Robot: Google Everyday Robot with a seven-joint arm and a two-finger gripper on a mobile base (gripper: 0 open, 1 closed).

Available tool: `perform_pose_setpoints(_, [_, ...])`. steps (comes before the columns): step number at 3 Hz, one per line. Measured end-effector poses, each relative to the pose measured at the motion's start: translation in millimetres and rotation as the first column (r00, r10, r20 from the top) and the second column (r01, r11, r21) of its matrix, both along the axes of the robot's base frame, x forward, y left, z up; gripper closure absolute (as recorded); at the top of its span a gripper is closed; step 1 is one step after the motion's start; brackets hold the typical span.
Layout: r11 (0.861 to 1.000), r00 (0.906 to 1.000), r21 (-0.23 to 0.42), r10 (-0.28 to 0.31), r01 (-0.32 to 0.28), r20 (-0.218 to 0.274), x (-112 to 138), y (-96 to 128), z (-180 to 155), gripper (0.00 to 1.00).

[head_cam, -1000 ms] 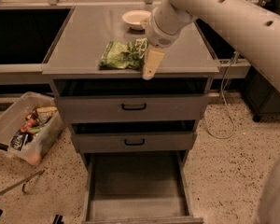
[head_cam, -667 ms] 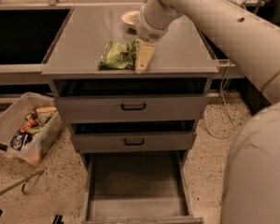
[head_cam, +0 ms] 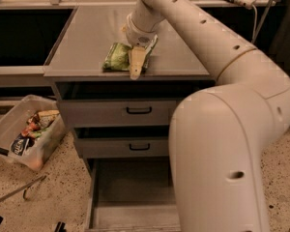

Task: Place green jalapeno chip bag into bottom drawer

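Observation:
The green jalapeno chip bag [head_cam: 116, 57] lies flat on the grey cabinet top [head_cam: 87, 42], near its front edge. My gripper [head_cam: 137, 65] points down at the bag's right end, touching or just above it. The big cream arm [head_cam: 222, 144] reaches in from the right foreground and hides the right part of the cabinet. The bottom drawer [head_cam: 130, 197] is pulled open below, a plain grey tray with nothing seen in it; the arm covers its right side.
Two upper drawers with black handles [head_cam: 138, 110] [head_cam: 139, 146] are slightly ajar. A clear plastic bin of snacks [head_cam: 31, 134] sits tilted on the floor at the left. A metal tool [head_cam: 14, 192] lies on the speckled floor. A dark recessed counter [head_cam: 24, 33] adjoins at left.
My gripper has moved left along the cabinet top to the bag's right end. The arm's elbow has swung into the right foreground, and the white bowl is now hidden behind the arm.

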State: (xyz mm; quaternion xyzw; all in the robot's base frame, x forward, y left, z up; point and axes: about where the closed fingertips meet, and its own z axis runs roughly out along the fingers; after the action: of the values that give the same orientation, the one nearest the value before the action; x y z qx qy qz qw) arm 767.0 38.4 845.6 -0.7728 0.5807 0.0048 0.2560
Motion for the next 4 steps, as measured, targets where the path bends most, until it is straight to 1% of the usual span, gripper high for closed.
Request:
perform_pose_setpoints(1, [1.000,0.9992,-0.013,0.005,-0.006,-0.039,-2.9,-5.7,1.6,0.19])
perform_pose_setpoints(4, [1.000,0.9993,-0.012,0.003,-0.004,-0.039,-6.4,-5.0,2.3,0.89])
